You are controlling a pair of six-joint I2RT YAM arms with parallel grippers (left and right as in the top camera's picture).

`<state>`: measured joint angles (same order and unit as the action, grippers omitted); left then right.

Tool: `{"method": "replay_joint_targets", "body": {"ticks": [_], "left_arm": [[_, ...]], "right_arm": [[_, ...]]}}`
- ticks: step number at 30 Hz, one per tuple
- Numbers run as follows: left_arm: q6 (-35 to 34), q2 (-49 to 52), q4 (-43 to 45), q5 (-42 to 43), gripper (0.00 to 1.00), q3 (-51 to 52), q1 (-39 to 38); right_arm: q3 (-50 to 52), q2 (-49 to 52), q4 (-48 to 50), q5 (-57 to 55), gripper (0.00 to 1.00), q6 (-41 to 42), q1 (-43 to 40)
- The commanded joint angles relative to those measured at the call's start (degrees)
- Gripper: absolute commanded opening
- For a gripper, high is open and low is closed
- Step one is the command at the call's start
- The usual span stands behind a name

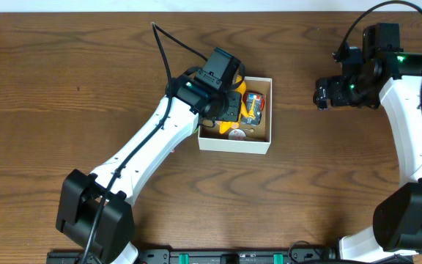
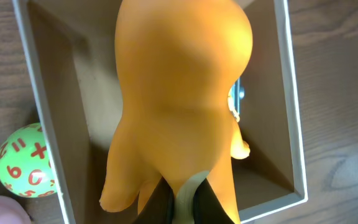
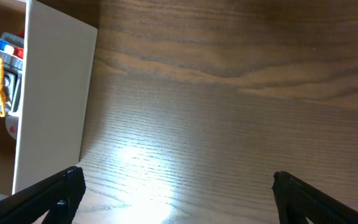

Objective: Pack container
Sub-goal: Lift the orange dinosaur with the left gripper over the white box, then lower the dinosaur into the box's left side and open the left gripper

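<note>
The container [image 1: 234, 144] is a shallow white-walled box with a brown inside, at the table's middle. My left gripper [image 1: 226, 108] is over its left part, shut on a large orange soft toy [image 2: 179, 93] that hangs over the box's inside [image 2: 291, 124]. A grey toy with red and blue parts [image 1: 253, 107] lies in the box, a small yellow piece on top; it also shows in the right wrist view [image 3: 5, 68]. My right gripper [image 1: 322, 95] is open and empty above bare wood [image 3: 179, 199], to the right of the container's white wall [image 3: 55, 93].
A green ball with red numbers [image 2: 23, 162] lies on the table just outside the container's wall, with a pink object [image 2: 2, 211] beside it. A round pinkish piece [image 1: 237, 133] lies in the box near its front wall.
</note>
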<state>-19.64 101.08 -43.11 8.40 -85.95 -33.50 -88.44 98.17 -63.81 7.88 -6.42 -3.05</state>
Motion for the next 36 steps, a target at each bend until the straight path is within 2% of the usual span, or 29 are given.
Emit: {"method": "replay_joint_targets", "body": {"ticks": [1,10,15,36], "left_arm": [[-1.92,1.14,-0.11,-2.25,0.06,0.11,0.31],[-1.86,4.98,-0.63,-3.69,0.06,0.20,0.31],[-1.92,5.99,-0.76,-9.11,0.05,0.20,0.90],[-1.86,5.99,-3.15,-11.30,0.06,0.24,1.18]], "right_arm": [[-0.74,-1.31,-0.04,0.02,0.99,0.81,-0.31],[-0.74,-1.31,-0.04,0.02,0.99,0.81,-0.31],[-0.74,-1.31,-0.04,0.02,0.99,0.81,-0.31],[-0.74,-1.31,-0.04,0.02,0.99,0.81,-0.31]]}}
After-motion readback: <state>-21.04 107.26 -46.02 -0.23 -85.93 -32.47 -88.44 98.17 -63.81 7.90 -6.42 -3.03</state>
